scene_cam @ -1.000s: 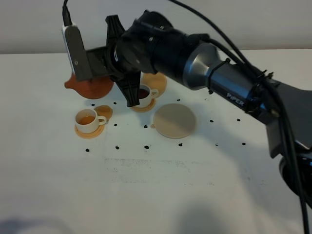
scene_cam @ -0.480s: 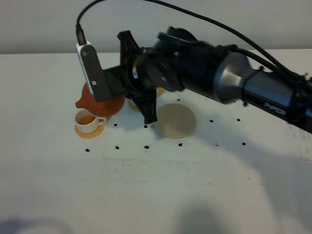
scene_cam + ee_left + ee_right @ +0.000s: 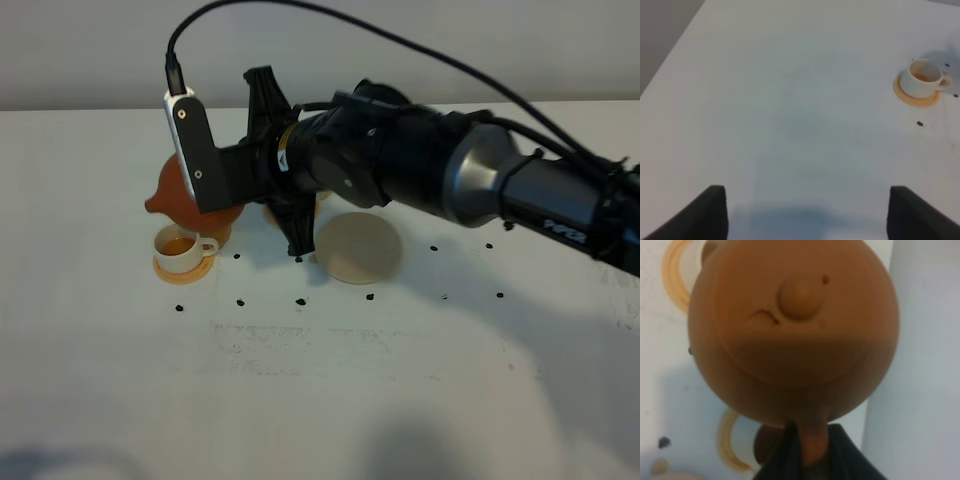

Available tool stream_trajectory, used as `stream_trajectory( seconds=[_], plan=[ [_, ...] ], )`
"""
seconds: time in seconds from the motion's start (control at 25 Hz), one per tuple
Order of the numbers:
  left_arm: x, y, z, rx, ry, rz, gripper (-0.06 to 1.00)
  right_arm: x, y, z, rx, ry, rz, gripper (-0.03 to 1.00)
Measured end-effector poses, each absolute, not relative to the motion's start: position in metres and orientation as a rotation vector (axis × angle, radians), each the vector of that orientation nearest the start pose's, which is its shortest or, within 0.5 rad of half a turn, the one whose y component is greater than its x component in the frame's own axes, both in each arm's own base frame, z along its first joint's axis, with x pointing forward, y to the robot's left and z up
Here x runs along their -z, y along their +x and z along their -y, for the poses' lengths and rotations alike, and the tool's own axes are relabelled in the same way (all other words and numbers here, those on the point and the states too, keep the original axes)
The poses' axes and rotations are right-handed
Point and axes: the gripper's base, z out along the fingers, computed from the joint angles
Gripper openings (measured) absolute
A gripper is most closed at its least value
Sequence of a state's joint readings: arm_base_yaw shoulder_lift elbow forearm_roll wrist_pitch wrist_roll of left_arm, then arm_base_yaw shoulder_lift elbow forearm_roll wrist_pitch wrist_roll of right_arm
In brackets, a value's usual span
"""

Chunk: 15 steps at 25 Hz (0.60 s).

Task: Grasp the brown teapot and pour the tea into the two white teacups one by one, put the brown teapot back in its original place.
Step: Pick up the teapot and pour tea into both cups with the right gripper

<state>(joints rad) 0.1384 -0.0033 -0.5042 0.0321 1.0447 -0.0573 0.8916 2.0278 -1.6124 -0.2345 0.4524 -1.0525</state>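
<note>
The brown teapot (image 3: 183,194) hangs above the table just behind the front white teacup (image 3: 180,246), its spout pointing left. My right gripper (image 3: 226,192) reaches across from the right and is shut on the teapot's handle. In the right wrist view the teapot (image 3: 795,330) fills the frame, lid knob facing the camera, and the gripper (image 3: 807,447) pinches the handle. The front teacup holds amber tea and stands on an orange-tan coaster (image 3: 184,270). The second teacup is hidden behind my right arm. The beige trivet (image 3: 358,246) lies bare. My left gripper (image 3: 807,220) is open over bare table, and the left wrist view shows the front teacup (image 3: 924,77) far off.
Small black dots (image 3: 300,300) are scattered on the white table (image 3: 330,380). The right arm's thick body (image 3: 430,170) spans the table's back from the right. Pieces of orange-tan coaster rim (image 3: 729,446) show beneath the teapot.
My right arm has swung down and across, covering the second teacup. The teapot moved down beside the front teacup, then shifted slightly left. The cups and trivet have not moved.
</note>
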Motion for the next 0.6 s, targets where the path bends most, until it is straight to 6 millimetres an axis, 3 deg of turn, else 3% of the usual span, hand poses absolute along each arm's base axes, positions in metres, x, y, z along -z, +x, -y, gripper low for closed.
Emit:
stream_trajectory(
  seconds=[0.28,0.6],
  plan=[
    [-0.28,-0.006,-0.002,-0.09,-0.199,-2.012,0.67,-0.218,0.314,-0.367,0.342,-2.04,-1.146,0.09],
    [-0.28,-0.006,-0.002,-0.09,-0.199,-2.012,0.67,-0.211,0.326,-0.371,0.447,-2.043,-1.1,0.09]
  ],
)
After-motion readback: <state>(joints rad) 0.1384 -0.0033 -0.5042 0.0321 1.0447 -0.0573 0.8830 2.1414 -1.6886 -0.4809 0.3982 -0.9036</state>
